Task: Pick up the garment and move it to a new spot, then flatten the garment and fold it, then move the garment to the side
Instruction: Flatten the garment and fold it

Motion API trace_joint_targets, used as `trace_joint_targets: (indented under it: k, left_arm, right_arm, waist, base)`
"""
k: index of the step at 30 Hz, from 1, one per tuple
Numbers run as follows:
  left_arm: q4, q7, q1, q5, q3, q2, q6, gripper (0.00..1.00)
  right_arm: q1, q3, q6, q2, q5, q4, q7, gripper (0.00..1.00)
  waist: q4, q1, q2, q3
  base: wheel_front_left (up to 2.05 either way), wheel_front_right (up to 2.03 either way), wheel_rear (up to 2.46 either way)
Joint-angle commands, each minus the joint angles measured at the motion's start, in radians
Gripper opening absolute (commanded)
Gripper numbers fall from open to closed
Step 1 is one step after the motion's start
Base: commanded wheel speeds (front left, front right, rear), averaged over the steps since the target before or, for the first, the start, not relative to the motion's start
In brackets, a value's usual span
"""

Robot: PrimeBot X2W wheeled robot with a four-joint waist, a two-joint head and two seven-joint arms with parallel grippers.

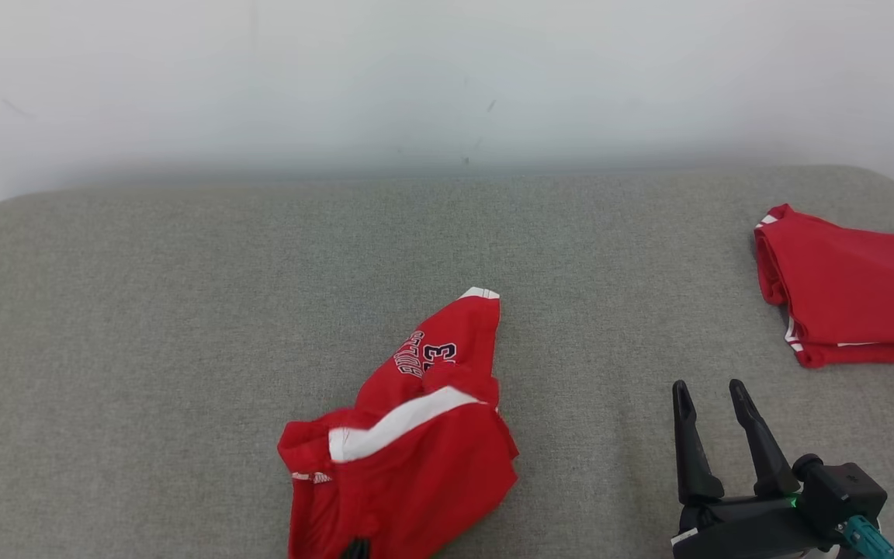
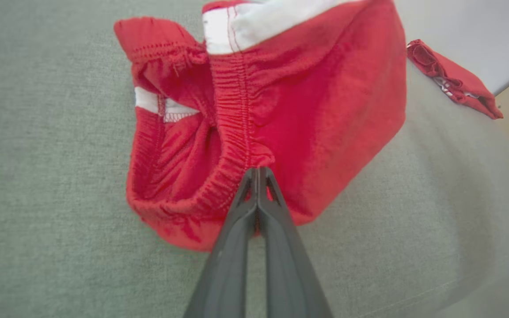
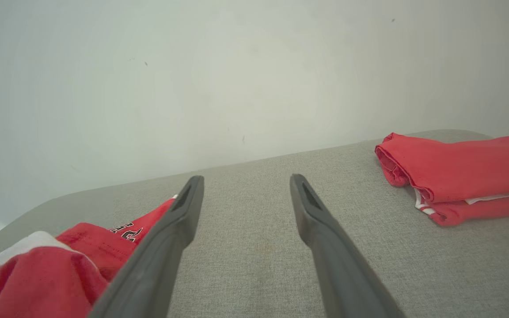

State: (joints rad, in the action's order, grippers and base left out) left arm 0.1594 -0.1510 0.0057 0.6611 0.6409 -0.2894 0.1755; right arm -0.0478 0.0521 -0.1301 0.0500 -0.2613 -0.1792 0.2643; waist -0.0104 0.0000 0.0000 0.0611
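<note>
The garment (image 1: 416, 435) is a pair of red shorts with a white stripe and dark lettering, crumpled on the grey surface at the lower middle of the head view. My left gripper (image 2: 258, 170) is shut on the elastic waistband of the garment (image 2: 307, 110), and its dark tip just shows under the cloth at the bottom edge of the head view. To the right of the garment, my right gripper (image 1: 709, 388) stands open above bare grey cloth, nothing between its fingers. In the right wrist view the right gripper (image 3: 245, 185) has the garment (image 3: 60, 265) at its lower left.
A second red garment (image 1: 858, 291), folded, lies at the far right near the rounded edge of the grey padded surface (image 1: 183, 310). A pale wall (image 1: 447, 78) stands behind the surface. The folded red garment (image 3: 462, 176) is also at the right of the right wrist view.
</note>
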Motion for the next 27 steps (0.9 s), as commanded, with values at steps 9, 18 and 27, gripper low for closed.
trace_joint_targets:
  k: [9, 18, 27]
  left_arm:
    - [-0.051, -0.029, -0.069, -0.004, -0.04, -0.013, -0.003, 1.0]
    - [0.013, -0.023, -0.131, 0.027, -0.081, -0.032, -0.022, 1.0]
    - [0.095, -0.029, -0.187, 0.05, -0.096, -0.036, -0.057, 1.0]
  right_arm:
    - [-0.005, 0.009, -0.001, 0.001, -0.004, -0.007, 0.0, 1.0]
    - [-0.009, 0.011, -0.001, 0.001, -0.004, -0.009, 0.0, 1.0]
    - [-0.017, 0.006, -0.001, 0.001, 0.001, -0.01, 0.0, 1.0]
  waist:
    - [-0.015, 0.0, 0.0, -0.011]
    - [-0.073, 0.0, 0.0, -0.003]
    - [-0.123, 0.0, 0.0, 0.015]
  base:
    - [0.0, 0.0, 0.0]
    - [0.0, 0.0, 0.0]
    - [0.0, 0.0, 0.0]
